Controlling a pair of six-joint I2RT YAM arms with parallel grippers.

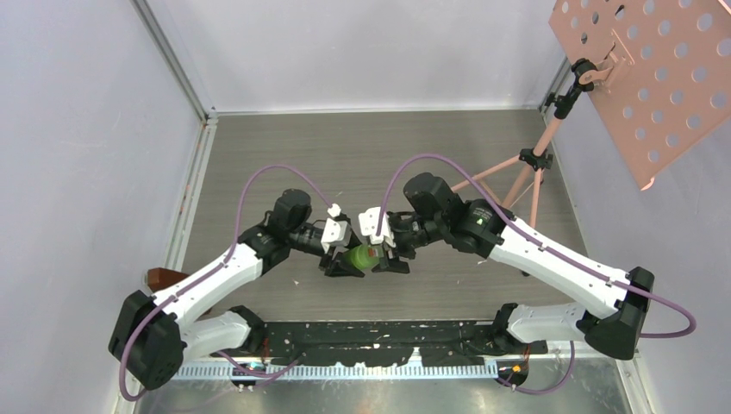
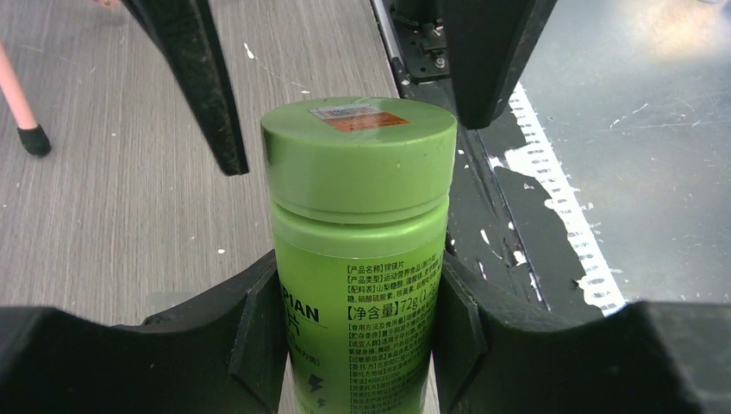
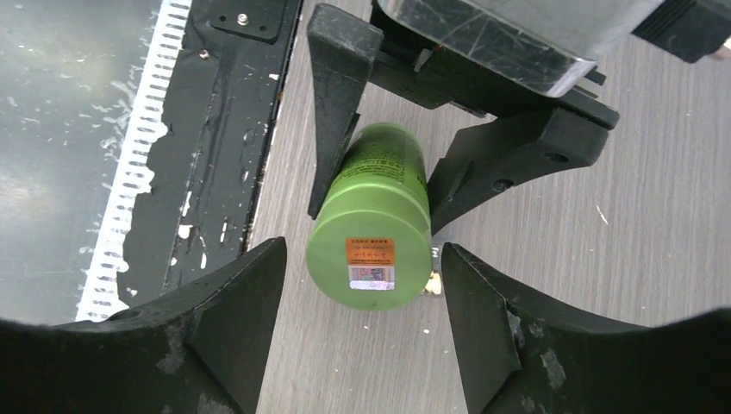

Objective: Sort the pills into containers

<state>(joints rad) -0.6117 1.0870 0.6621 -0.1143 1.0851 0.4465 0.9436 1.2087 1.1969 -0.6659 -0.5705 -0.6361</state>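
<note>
A green bottle (image 1: 364, 256) with a red-marked lid (image 3: 371, 259) is held above the wooden table, lying roughly level. My left gripper (image 2: 358, 323) is shut on its printed body (image 2: 362, 285), and its fingers (image 3: 332, 112) show behind the bottle in the right wrist view. My right gripper (image 3: 362, 259) is open, its fingers (image 2: 203, 95) standing on either side of the lid with a gap on both sides. One small pale-yellow piece (image 3: 434, 283), perhaps a pill, lies on the table beside the lid. A brown box is in view, partly hidden behind my left arm.
A black taped strip (image 1: 379, 341) and a scuffed metal plate (image 2: 655, 155) run along the near edge. A pink perforated board (image 1: 655, 78) on a tripod (image 1: 517, 177) stands at the back right. Walls close in the table on three sides.
</note>
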